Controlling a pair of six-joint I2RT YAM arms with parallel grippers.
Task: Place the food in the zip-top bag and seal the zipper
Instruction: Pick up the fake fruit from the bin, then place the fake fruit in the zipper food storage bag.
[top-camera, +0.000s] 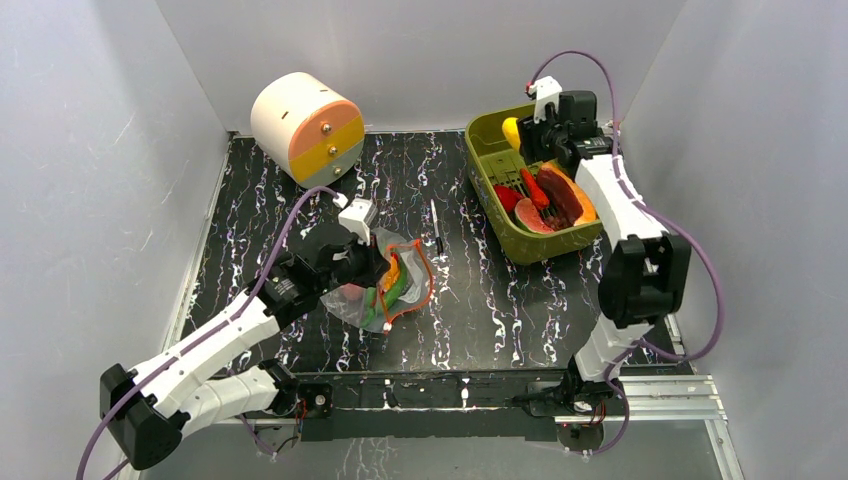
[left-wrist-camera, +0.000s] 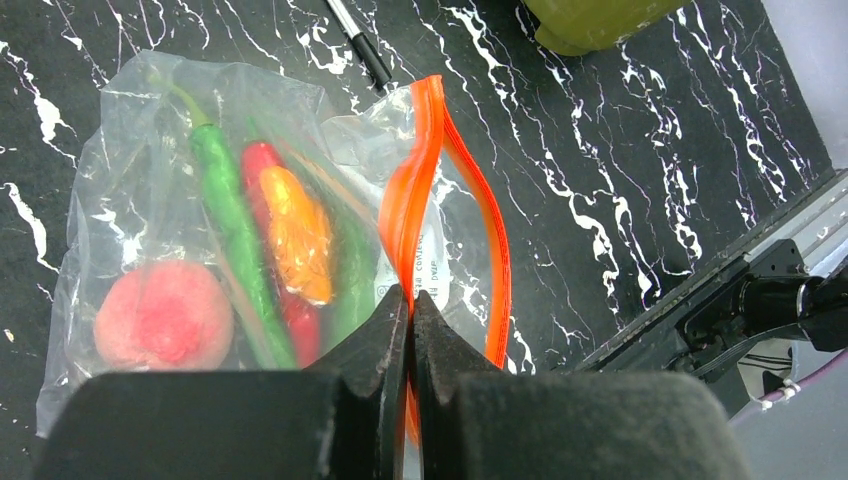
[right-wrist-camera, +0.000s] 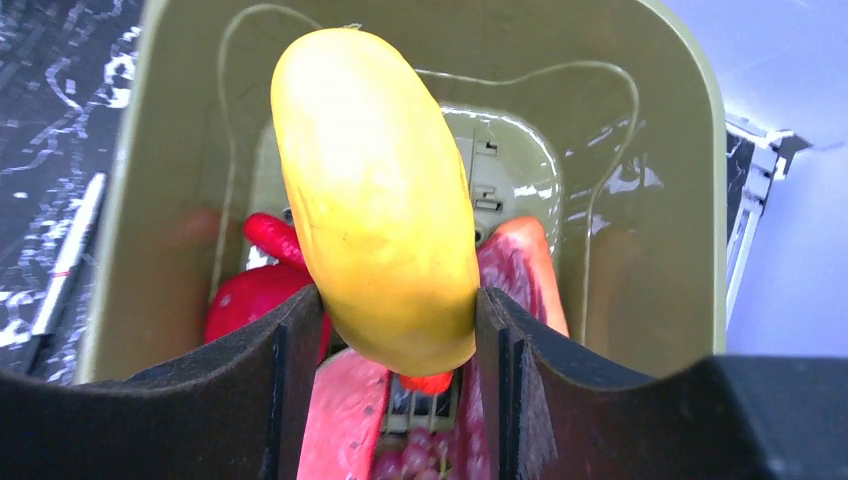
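Zipper (left-wrist-camera: 408, 200) sits pinched in left tool (left-wrist-camera: 410, 300); right wrist view shows right tool (right-wrist-camera: 398, 312) clamping yellow fruit (right-wrist-camera: 372, 190).

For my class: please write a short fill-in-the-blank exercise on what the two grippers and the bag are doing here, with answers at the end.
1. The right gripper holds a ____ fruit over the olive-green tub.
2. The left gripper is shut on the zipper of the bag, the ____ strip along its mouth.
3. The pink peach lies ____ the bag.
Missing words: yellow; orange; inside.
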